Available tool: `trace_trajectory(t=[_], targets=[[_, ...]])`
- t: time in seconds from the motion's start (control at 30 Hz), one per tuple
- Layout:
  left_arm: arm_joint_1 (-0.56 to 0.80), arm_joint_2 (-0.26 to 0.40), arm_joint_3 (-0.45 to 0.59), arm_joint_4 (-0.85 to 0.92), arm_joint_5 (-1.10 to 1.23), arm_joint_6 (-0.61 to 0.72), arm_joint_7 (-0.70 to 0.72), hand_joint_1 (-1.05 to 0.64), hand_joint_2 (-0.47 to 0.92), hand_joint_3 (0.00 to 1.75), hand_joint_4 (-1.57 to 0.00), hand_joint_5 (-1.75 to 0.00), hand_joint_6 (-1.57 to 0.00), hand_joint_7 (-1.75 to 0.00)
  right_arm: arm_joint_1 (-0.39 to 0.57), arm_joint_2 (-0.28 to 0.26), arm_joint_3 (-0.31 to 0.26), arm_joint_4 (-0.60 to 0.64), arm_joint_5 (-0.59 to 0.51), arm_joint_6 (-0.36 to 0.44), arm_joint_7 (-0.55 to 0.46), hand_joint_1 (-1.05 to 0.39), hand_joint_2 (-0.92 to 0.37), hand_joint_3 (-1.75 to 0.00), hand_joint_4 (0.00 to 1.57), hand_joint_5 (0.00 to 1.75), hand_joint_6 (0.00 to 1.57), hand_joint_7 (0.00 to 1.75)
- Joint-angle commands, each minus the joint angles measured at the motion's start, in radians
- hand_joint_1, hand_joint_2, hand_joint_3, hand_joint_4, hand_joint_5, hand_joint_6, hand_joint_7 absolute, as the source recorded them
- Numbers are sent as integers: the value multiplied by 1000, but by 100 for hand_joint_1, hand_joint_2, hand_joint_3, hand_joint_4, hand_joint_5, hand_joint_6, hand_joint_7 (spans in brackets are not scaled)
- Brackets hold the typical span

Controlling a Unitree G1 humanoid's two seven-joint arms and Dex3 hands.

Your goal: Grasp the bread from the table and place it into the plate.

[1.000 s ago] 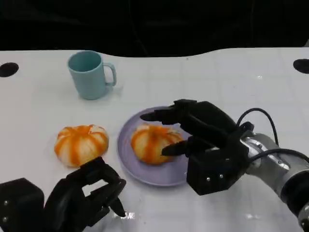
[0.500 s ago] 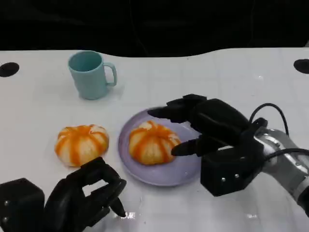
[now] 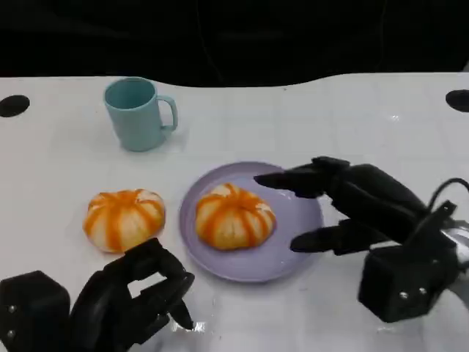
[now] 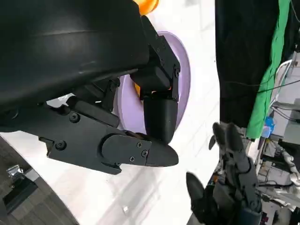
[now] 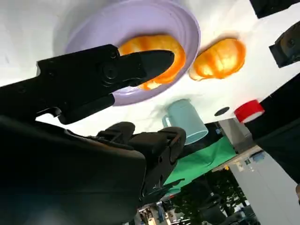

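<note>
While the left hand (image 3: 124, 301) sits nearest the camera at the table's front edge, its fingers curl inward around nothing, just in front of a second orange-striped bread (image 3: 123, 218) that lies on the bare white table (image 3: 352, 117). To the right, the right hand (image 3: 366, 220) hangs with its fingers spread apart and holding nothing, its fingertips (image 3: 271, 178) reaching over the right part of the purple plate (image 3: 297, 213) and clear of the bread on it. That orange-striped bread roll (image 3: 234, 216) rests inside the plate, toward its left half, with purple rim showing around it. From the right wrist view, the same roll (image 5: 161, 49) lies on the plate (image 5: 93, 28) beyond the dark fingers (image 5: 140, 63), with the other bread (image 5: 220, 58) just beside the plate's rim. Farther back and to the left stands a light blue mug (image 3: 138, 114), upright, handle pointing right, well apart from the plate. Beyond it the white table ends at a dark background.
</note>
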Motion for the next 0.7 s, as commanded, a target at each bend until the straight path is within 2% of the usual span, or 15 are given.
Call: trace_trajectory(t=[0.03, 0.17, 0.37, 0.47, 0.5, 0.57, 0.63, 0.7], targets=[[-1, 7, 3, -9, 9, 2, 11, -56, 92, 25, -73, -175, -62, -157, 58, -52, -34, -72, 37, 0, 36, -60, -92, -13, 37, 51, 54, 9], [1, 6, 2, -11, 5, 2, 8, -56, 92, 24, -73, -175, -63, -157, 114, -85, -56, -134, 54, 18, 72, -57, -92, -10, 48, 56, 61, 11], [0, 2, 6, -15, -6, 12, 8, -57, 92, 22, -73, -175, -64, -157, 189, -101, -89, -204, 76, 76, 101, -53, -92, -11, 66, 77, 79, 15], [3, 2, 3, -22, -2, 12, 8, -57, 92, 22, -73, -175, -64, -157, 221, -113, -103, -238, 91, 114, 132, -51, -92, -14, 70, 86, 85, 17], [4, 2, 1, -26, 2, 14, 10, -57, 92, 22, -73, -175, -64, -157, 231, -116, -107, -249, 100, 124, 144, -50, -92, -16, 69, 95, 89, 20], [6, 1, -1, -31, 3, 17, 12, -57, 92, 23, -73, -175, -64, -157, 254, -125, -113, -265, 118, 138, 163, -50, -92, -17, 68, 102, 94, 23], [6, 0, 0, -32, 0, 20, 12, -56, 92, 23, -73, -175, -64, -157, 281, -130, -123, -278, 135, 144, 173, -49, -92, -17, 68, 114, 95, 33], [6, -1, 0, -33, -1, 24, 14, -57, 92, 23, -73, -175, -64, -157, 306, -131, -133, -292, 144, 155, 176, -49, -92, -18, 68, 124, 82, 66]])
